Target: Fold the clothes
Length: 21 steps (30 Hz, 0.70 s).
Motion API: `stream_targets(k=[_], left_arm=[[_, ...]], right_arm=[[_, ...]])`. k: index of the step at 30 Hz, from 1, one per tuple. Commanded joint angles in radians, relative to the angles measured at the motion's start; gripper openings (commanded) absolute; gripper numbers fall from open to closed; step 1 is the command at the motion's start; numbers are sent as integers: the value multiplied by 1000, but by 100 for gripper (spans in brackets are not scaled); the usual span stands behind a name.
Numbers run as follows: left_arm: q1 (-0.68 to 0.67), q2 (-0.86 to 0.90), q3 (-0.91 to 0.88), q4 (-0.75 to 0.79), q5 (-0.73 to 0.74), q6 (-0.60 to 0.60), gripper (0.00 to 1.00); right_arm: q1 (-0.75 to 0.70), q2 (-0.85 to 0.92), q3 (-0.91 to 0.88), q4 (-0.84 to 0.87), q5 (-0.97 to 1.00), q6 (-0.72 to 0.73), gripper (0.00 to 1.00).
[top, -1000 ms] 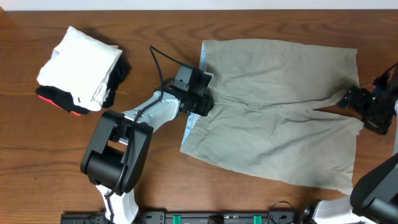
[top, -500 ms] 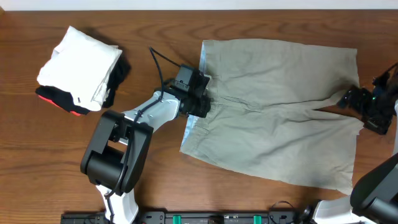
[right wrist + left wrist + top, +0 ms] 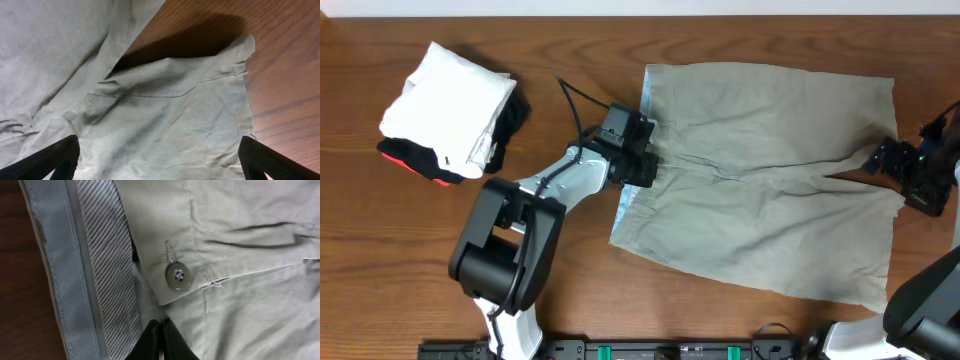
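- The trousers (image 3: 770, 170) lie spread flat on the tabletop (image 3: 570, 40), with the waist end under the left gripper (image 3: 642, 168) and the leg end under the right gripper (image 3: 880, 160).
- The left gripper is clenched. Its fingertips (image 3: 150, 342) meet at the fly, the button (image 3: 178, 276) sits just ahead of them, and the striped waistband lining (image 3: 100, 255) runs off to one side. We cannot tell whether any cloth is caught between the tips.
- The right gripper is released, its fingers (image 3: 50, 160) spread wide above a leg hem (image 3: 240, 70), and it grasps nothing.
- We judge the step in hand to be straightening the cloth at the fly with the left gripper alone.
- For the first fold afterwards, we would check that the left pinch has the whole waistband. If it has only the top flap, that flap could peel open on lifting.
- We would bring the right gripper down onto the hem edge directly beneath it, not onto the middle of the cloth.
- Raising both ends together, with the cloth taut between them, should keep the crease straight.
- The tabletop is bare brown wood and looks smooth, so we expect the cloth to slide easily.
- A white folded garment (image 3: 450, 100) on top of black and red garments (image 3: 420, 160) lies well apart from the left gripper, on the side away from the trousers.
- Little of the room beyond the tabletop shows.
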Motion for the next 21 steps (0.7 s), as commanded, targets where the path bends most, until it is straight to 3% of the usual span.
stream_targets(k=[1,9,15,18,19,21], left_arm=[[-1,-74,14,2,-2,-5,6],[33,-139,14,-3,-14,-5,6],[60,-138,11,-77,-172,-5,6],[63,-138,5,-82,-129,-5,6],[62,-138,5,-84,-100,-5,10],[62,-138,5,-84,-30,-5,31]], right_arm=[[-5,-2,16,0,-8,-11,99],[-5,-2,16,-1,-8,-11,99],[-5,-2,16,-1,-8,-11,99],[-5,-2,16,0,-8,-11,99],[-5,-2,16,0,-8,-11,99],[-5,-2,16,0,-8,-11,99]])
